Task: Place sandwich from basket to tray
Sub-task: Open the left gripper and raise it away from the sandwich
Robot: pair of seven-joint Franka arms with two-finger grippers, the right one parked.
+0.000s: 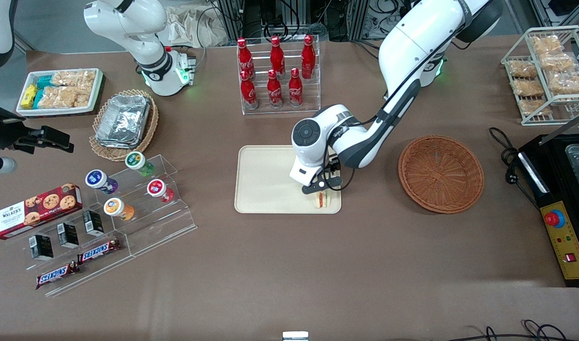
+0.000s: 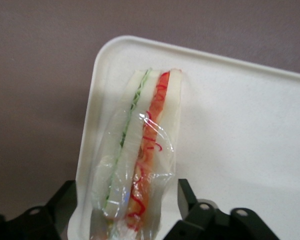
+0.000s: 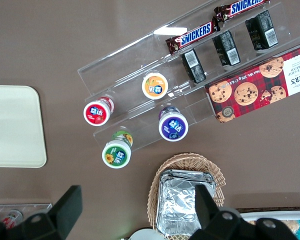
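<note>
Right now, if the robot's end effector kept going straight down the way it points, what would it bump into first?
The sandwich sits between the open end effector fingers, so going down it would likely meet the tray under it, though depth is unclear.

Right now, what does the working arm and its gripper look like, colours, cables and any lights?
The left arm has glossy white rounded shells with dark grey joint bands and a round grey cap at the wrist. A black cable runs along its forearm, and a green light glows at its base. Its gripper, over the tray, has black fingers.

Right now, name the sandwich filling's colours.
Green and red-orange layers in the sandwich, clearest in the left wrist view.
</note>
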